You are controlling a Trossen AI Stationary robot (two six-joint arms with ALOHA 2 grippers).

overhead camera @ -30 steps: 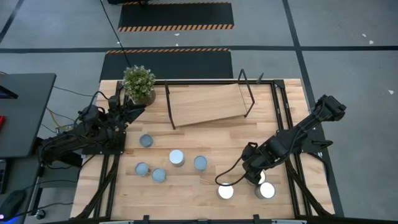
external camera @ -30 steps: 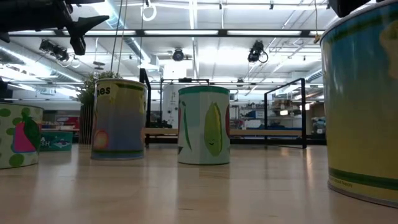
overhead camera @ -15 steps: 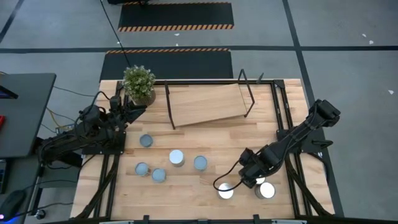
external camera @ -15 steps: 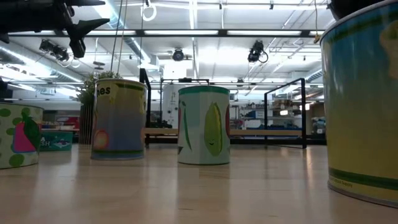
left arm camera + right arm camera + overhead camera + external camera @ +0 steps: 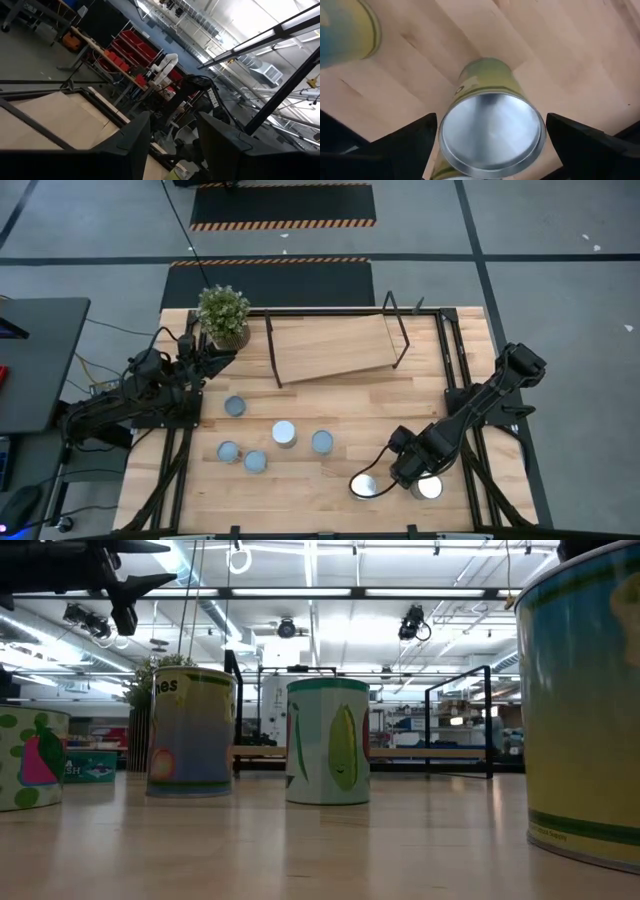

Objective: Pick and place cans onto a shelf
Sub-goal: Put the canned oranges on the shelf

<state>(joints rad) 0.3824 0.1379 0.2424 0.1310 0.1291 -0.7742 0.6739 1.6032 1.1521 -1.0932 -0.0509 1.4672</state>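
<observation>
While right end effector (image 5: 490, 135) spread straddles can (image 5: 490, 132), 7 cans visible, 1 shelf (image 5: 330, 348).

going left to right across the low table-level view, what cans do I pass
Pear-label can at the left edge → tall can with partial lettering → corn-label can → big close can at the right edge.

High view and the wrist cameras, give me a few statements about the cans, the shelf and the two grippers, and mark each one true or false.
1. The shelf holds no cans. True.
2. The right gripper is shut on a can. False: its fingers stand open on either side of a silver-topped can.
3. The left gripper is beside the potted plant. True.
4. All cans lie tipped over. False: they stand upright.
</observation>
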